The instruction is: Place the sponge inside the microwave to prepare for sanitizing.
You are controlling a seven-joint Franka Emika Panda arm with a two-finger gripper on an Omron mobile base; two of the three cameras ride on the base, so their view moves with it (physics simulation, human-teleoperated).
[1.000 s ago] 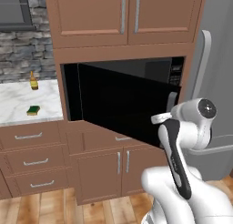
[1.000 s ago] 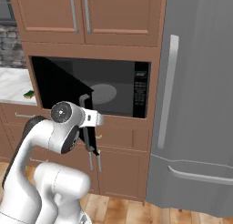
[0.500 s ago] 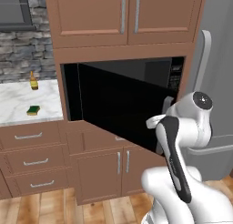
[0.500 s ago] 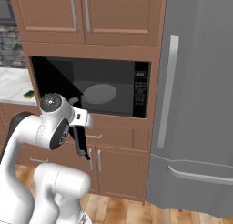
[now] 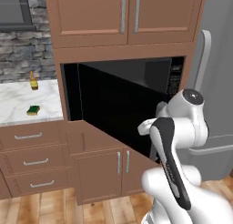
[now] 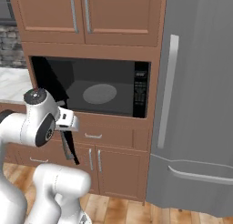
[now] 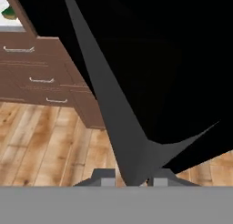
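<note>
Microwave [image 6: 91, 89] door hangs wide open; the right base view shows the grey interior and turntable [image 6: 100, 93]. Sponge [image 5: 32, 110] sits far left on the surface [image 5: 13, 100], beside a bottle [image 5: 33, 81]. Hand view: gripper [image 7: 132, 181] clamped on the door's grey handle [image 7: 109, 109].

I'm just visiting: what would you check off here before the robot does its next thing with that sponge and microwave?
1. Microwave door swung open: ok.
2. Turntable bare, room for the sponge: ok.
3. Sponge lying free on the counter, beside no clutter but a small bottle further back: ok.
4. Gripper free to leave the door: not ok, its tips sit closed on the grey handle.
5. Sponge in the microwave: not ok, not yet picked up.
6. Path from door to sponge clear: cannot tell; the open door stands between arm and counter.
</note>
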